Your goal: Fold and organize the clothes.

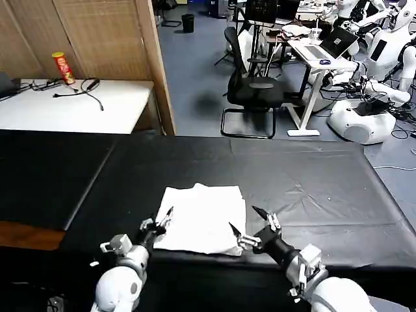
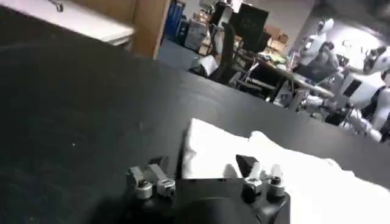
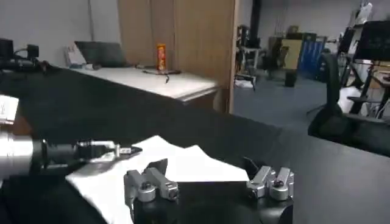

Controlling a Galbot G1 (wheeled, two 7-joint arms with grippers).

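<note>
head view: the left gripper (image 1: 162, 220) is seen spread open at the lower left edge of the folded white t-shirt (image 1: 203, 218), the right gripper (image 1: 249, 221) spread open at its lower right corner. the shirt is laid plain side up, bottom centre, on the black table (image 1: 312, 188). no writing can be read on it.

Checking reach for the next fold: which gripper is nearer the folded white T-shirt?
Roughly equal; the left is perhaps slightly closer. The left gripper sits open at the white T-shirt's left edge, the right gripper open at its right front corner.
</note>
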